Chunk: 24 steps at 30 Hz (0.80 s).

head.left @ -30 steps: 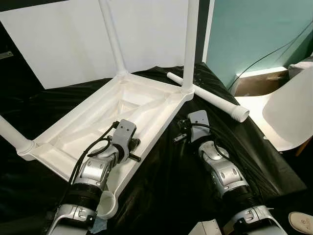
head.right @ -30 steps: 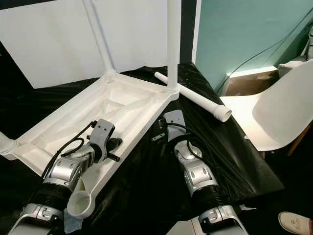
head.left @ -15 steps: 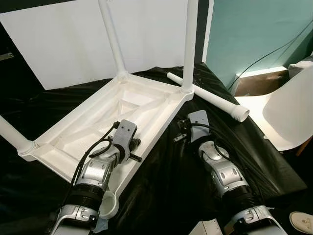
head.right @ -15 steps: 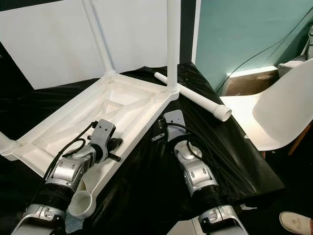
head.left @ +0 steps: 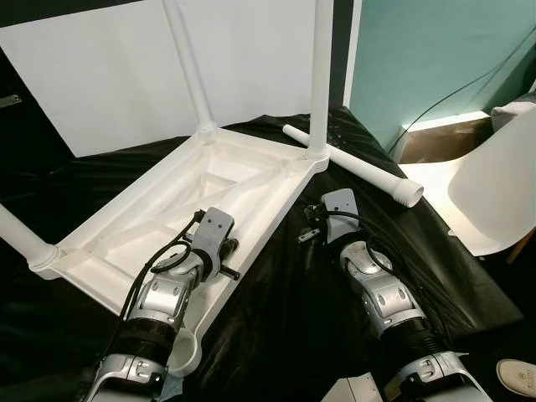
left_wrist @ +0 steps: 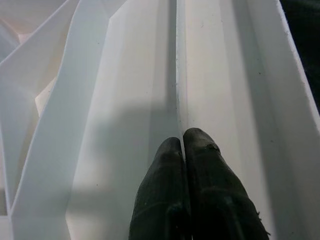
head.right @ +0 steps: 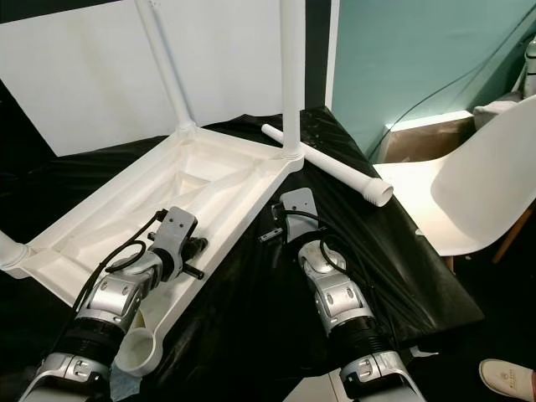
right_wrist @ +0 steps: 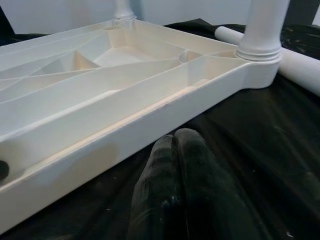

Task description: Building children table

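Leg [head.left: 356, 164], loose on the black cloth, runs diagonally beyond the right end effector [right_wrist: 175, 145], which is nearer it than the left. The right end effector is clenched empty; the left end effector [left_wrist: 185, 145] pinches a thin rib inside the upturned table [head.left: 117, 243].

Head stereo downward, wrist cameras close over upturned table [head.left: 209, 180].

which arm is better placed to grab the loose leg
Right, probably. The loose leg lies on the black cloth on the robot's right, ahead of the right tool. The left tool is shut on a thin rib of the tabletop.
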Motion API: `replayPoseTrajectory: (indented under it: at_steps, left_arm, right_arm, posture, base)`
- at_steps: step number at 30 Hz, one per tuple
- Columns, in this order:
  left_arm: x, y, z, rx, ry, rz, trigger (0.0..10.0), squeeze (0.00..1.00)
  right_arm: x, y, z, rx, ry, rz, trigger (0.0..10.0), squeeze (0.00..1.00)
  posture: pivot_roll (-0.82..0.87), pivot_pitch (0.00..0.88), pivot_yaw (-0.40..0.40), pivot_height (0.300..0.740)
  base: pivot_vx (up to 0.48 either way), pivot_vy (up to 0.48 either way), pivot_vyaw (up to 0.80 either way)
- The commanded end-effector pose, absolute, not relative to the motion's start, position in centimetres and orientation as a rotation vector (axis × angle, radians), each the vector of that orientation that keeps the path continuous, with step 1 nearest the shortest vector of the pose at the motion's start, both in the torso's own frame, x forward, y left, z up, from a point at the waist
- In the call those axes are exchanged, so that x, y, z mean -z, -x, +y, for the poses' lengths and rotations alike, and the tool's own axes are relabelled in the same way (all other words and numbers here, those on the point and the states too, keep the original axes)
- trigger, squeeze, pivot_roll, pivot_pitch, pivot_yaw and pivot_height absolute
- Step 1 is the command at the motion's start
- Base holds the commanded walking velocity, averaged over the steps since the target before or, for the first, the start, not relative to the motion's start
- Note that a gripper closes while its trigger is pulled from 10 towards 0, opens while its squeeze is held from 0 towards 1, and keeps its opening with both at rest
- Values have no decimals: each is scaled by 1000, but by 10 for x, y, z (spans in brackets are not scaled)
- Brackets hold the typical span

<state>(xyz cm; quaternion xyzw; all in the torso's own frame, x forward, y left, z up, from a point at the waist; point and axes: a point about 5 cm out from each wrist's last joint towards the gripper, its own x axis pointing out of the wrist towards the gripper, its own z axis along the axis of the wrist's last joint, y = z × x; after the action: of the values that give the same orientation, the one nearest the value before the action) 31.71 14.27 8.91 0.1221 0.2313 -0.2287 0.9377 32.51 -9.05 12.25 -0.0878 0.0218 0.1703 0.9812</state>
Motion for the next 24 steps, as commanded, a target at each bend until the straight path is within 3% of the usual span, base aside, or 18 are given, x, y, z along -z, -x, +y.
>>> replayPoseTrajectory:
  at_steps: [1,10,14,18,24]
  left_arm:
    - [-51,-299,164,327,-283,644,0,0]
    - [-49,-301,182,243,-283,655,0,0]
    - [-59,-310,184,228,-221,581,0,0]
    - [-79,-318,170,312,73,455,0,0]
    - [-69,-321,191,133,96,551,0,0]
  right_arm:
    - [-122,-324,-88,-351,168,52,10000,0]
    - [-121,-324,-88,-354,167,54,10000,0]
    - [-121,-324,-88,-355,167,54,10000,0]
    - [-121,-324,-88,-354,168,53,10000,0]
    - [-121,-325,-88,-348,165,50,10000,0]
  posture:
    - [-9,0,45,740]
    - [-7,0,43,740]
    - [-9,0,44,740]
    - [-10,0,47,740]
    - [-17,0,56,740]
  base:
    - [0,0,0]
    - [0,0,0]
    - [0,0,0]
    - [0,0,0]
    - [0,0,0]
